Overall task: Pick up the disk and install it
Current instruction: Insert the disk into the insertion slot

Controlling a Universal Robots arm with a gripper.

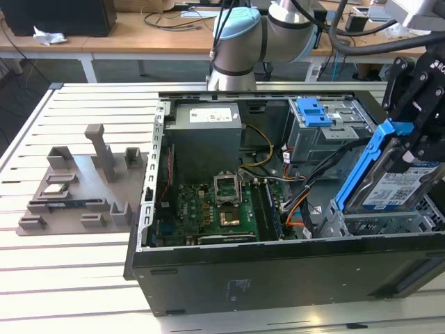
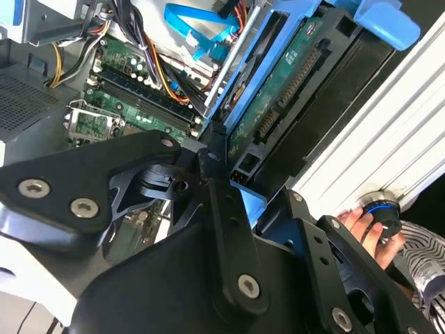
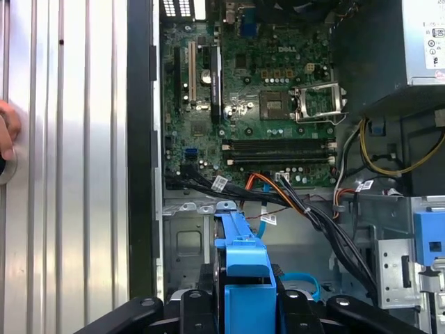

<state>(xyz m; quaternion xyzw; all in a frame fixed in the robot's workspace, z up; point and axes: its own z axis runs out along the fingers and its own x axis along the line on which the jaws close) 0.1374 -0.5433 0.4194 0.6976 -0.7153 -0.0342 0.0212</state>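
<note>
Between the fingers (image 3: 142, 311) of your gripper (image 1: 407, 145), the disk (image 1: 393, 184) is clamped by its blue carrier bracket. It is tilted on edge over the drive-bay corner of the open computer case (image 1: 278, 278). Beneath the fingers you can see the motherboard (image 3: 264, 104) and bundled cables (image 3: 292, 202). Off to one side, a person's hand (image 2: 361, 226) is at the slatted tabletop (image 3: 69, 174).

Exterior view: elevated, standing back, looking down across the slatted table (image 1: 69, 278) into the open computer case (image 1: 278, 271) at middle range. First wrist view: close, facing squarely onto the motherboard (image 3: 264, 104) inside. Second wrist view: nearest, tilted — sighting along the disk (image 2: 285, 83) toward that motherboard. All three share the motherboard.
</note>
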